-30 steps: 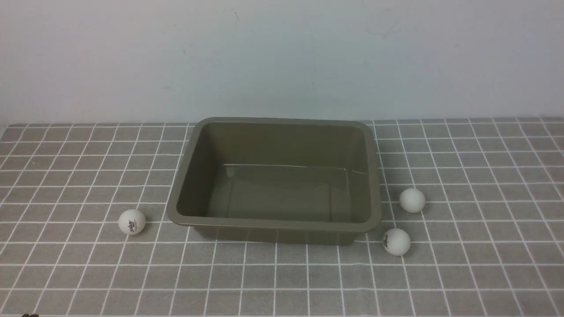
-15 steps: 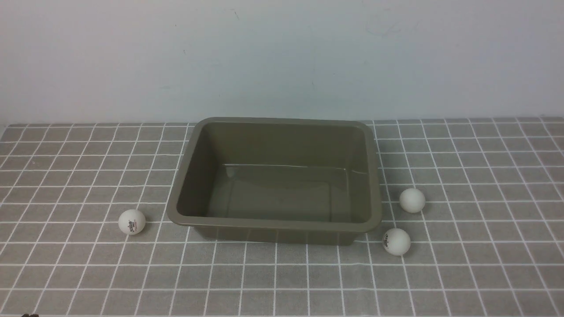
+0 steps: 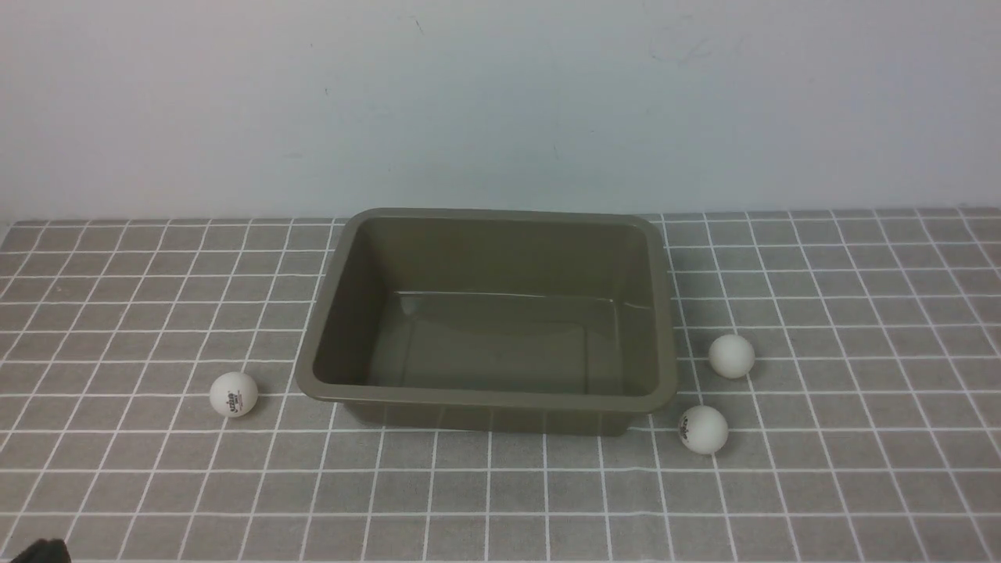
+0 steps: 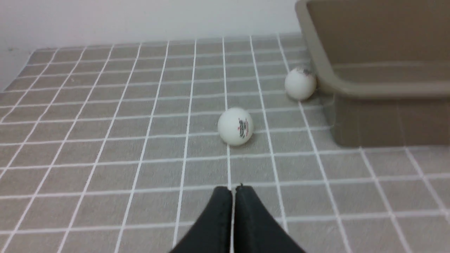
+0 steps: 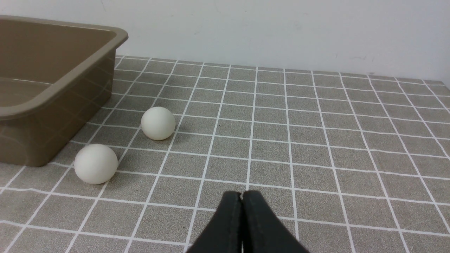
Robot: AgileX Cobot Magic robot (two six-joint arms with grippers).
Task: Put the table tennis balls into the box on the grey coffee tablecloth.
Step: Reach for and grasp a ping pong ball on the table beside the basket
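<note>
On the left, our left gripper (image 4: 233, 191), tips pressed together and empty, has just edged into the front view's lower corner, so we judge the first pick is starting. The logo ball (image 3: 233, 393) lies left of the box (image 3: 485, 403), and the wrist view shows a second ball (image 4: 300, 83) against its wall. The box stands mid-way across the grey coffee tablecloth (image 3: 500, 493), still empty, mouth up, long axis running left to right. On the right, a plain ball (image 3: 732, 356) and a printed ball (image 3: 702, 429) lie unmoved near its corner, ahead of our right gripper (image 5: 242, 195), likewise closed on nothing.

three table tennis balls (image 3: 233, 393) (image 3: 731, 356) (image 3: 703, 429), maybe a fourth ball (image 4: 300, 83); one box (image 3: 485, 401)
</note>
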